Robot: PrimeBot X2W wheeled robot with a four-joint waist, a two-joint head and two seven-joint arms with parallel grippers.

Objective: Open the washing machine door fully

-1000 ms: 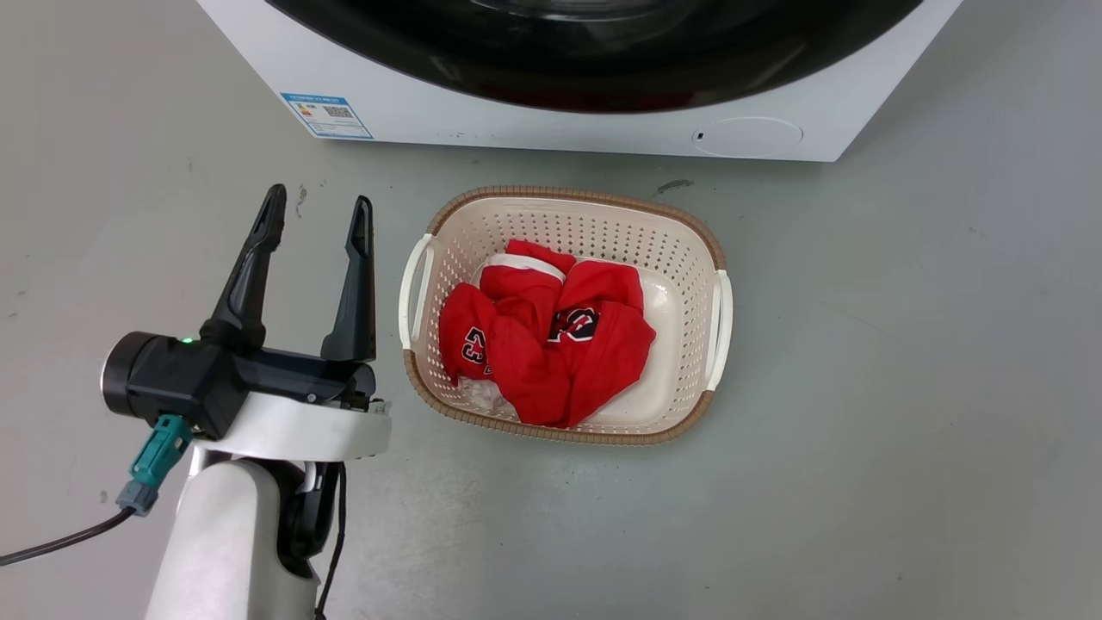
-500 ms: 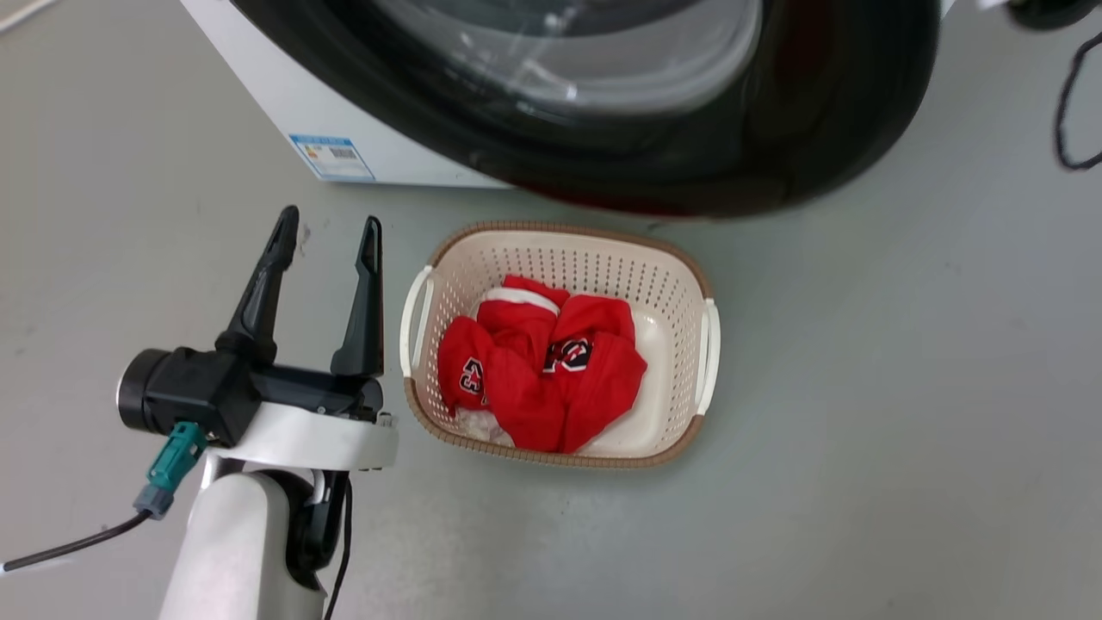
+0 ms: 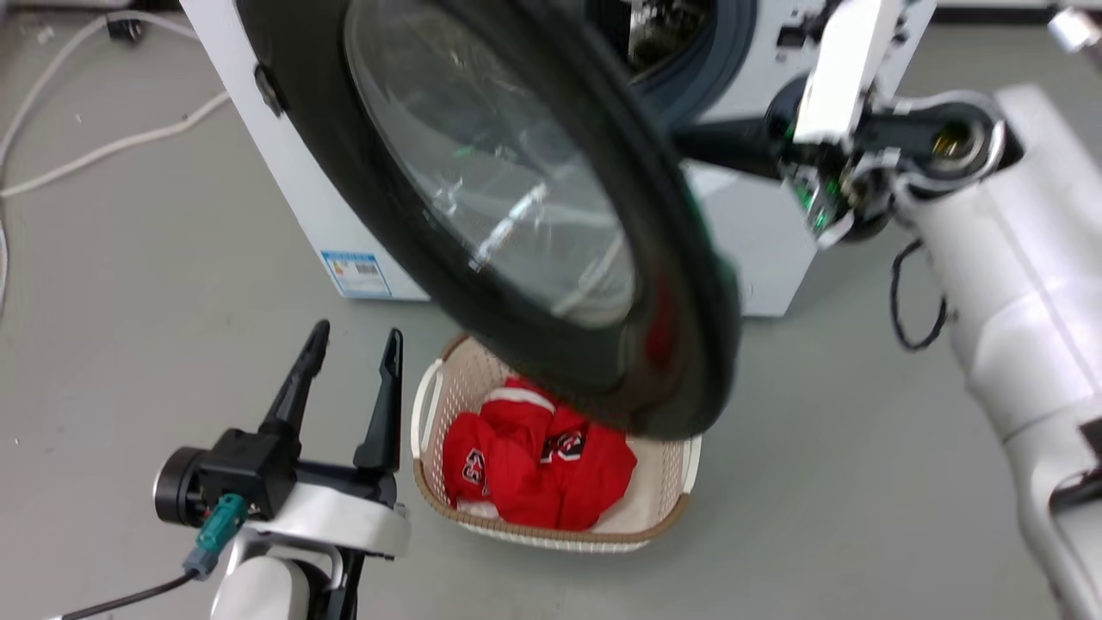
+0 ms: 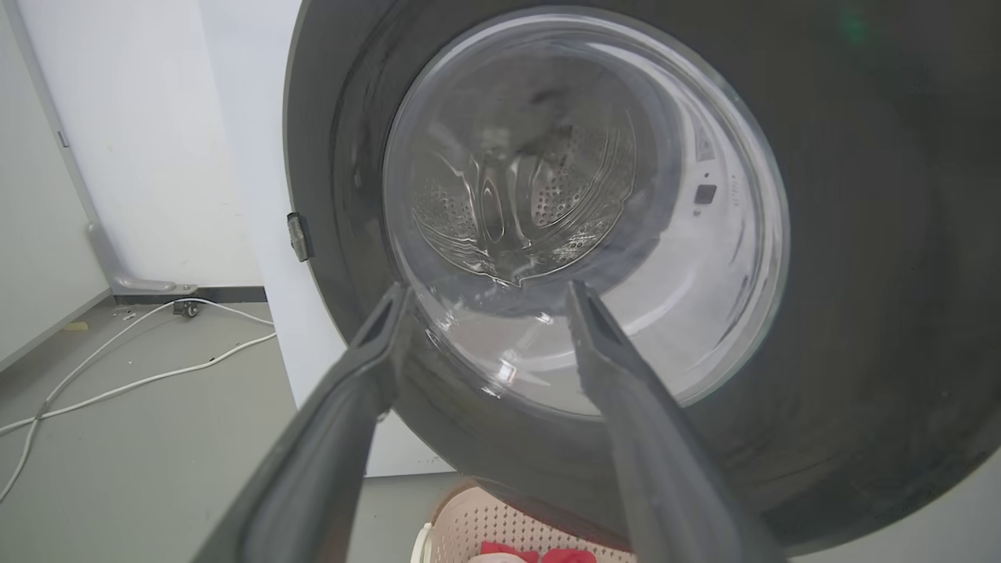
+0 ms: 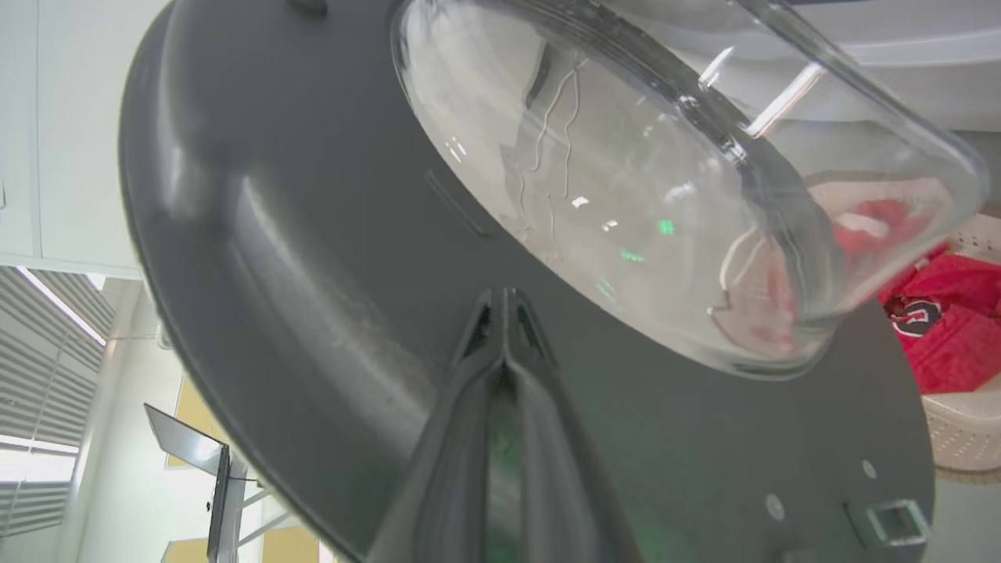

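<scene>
Closed right claw [image 5: 504,293] sits behind the half-open door [image 3: 499,198], tips at its inner face, nearer to push; open left claw [image 3: 357,331] hangs in front, apart.

I'm in a bare laundry test room: washing machine [image 3: 758,250], laundry basket [image 3: 551,536] near me, grey floor [image 3: 129,344], loose white cables [image 3: 103,148] far left.

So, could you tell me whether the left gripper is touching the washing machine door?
Apart. The head view shows a strip of floor between the fingertips of the left gripper and the washing machine door.
</scene>
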